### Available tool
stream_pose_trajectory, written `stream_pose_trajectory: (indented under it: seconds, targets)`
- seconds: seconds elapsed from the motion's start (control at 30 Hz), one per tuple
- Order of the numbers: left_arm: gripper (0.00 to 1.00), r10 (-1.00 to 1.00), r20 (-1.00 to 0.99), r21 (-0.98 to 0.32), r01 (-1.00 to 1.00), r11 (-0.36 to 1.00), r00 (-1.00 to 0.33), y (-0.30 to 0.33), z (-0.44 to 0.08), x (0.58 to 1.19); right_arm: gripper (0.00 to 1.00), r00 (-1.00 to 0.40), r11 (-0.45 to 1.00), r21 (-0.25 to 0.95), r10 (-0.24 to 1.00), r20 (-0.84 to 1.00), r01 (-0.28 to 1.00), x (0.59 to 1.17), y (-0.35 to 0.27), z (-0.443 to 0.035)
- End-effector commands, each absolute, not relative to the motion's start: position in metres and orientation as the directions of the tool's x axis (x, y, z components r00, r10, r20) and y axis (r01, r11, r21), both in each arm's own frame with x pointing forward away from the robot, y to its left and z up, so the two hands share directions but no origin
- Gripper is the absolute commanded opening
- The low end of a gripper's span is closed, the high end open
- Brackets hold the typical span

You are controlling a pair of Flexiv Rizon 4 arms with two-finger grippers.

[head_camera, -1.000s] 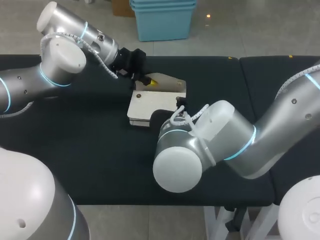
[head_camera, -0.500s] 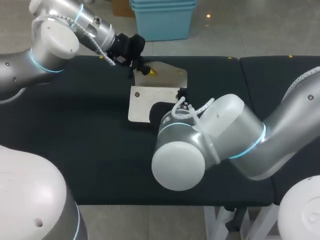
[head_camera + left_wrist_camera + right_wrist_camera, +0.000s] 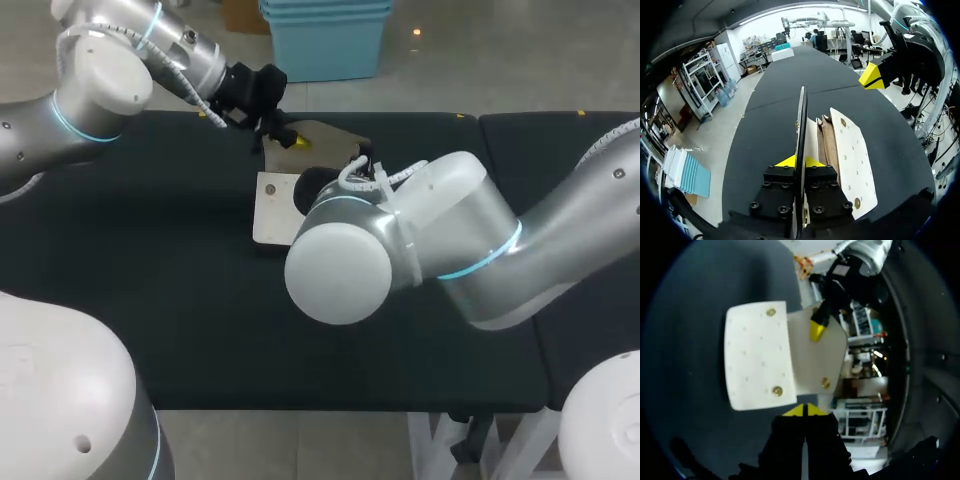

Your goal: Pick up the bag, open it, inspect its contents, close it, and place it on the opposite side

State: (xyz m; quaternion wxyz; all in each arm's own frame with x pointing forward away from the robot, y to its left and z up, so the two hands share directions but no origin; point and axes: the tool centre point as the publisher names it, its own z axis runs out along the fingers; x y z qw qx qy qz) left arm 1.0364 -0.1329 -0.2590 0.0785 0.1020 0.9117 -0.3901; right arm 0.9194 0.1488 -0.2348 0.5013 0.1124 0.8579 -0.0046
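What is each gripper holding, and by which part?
The left gripper holds the cream bag by its raised flap, pinched between the jaws; the right gripper holds nothing.

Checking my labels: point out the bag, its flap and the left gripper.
bag (image 3: 757,355), right wrist view, middle of its flat cream panel.
flap (image 3: 812,365), right wrist view, its bare middle.
left gripper (image 3: 800,161), left wrist view, between its yellow tips.

I count 1 bag (image 3: 270,208) on 1 desk (image 3: 150,280). Bag shows 3 round metal studs (image 3: 777,390) in rt wrist view. My hands: 2 total, i.e. left hand (image 3: 800,161) & right hand (image 3: 803,410), w/ 2 yellow tips (image 3: 785,162) ea.
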Motion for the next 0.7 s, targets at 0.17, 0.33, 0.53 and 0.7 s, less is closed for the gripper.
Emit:
stream_pose_trajectory:
  seconds: [0.17,0.33,0.53,0.7]
  targets:
    - [0.0,0.104,-0.257,-0.679,0.256,0.688,-0.961,-0.136,-0.246,1.021,0.0,-0.484,0.975,0.109,0.191,-0.854,0.192,0.946,0.151,-0.226]
    - [0.0,0.093,-0.253,-0.683,0.246,0.688,-0.963,-0.134,-0.237,1.016,0.0,-0.497,0.977,0.104,0.185,-0.848,0.186,0.961,0.152,-0.233]
    - [0.0,0.087,-0.244,-0.691,0.236,0.683,-0.966,-0.134,-0.233,1.012,0.0,-0.534,0.977,0.109,0.191,-0.824,0.182,0.975,0.154,-0.249]
    - [0.0,0.102,-0.224,-0.705,0.234,0.67,-0.969,-0.136,-0.232,1.01,0.0,-0.542,0.98,0.113,0.185,-0.819,0.165,0.98,0.158,-0.258]
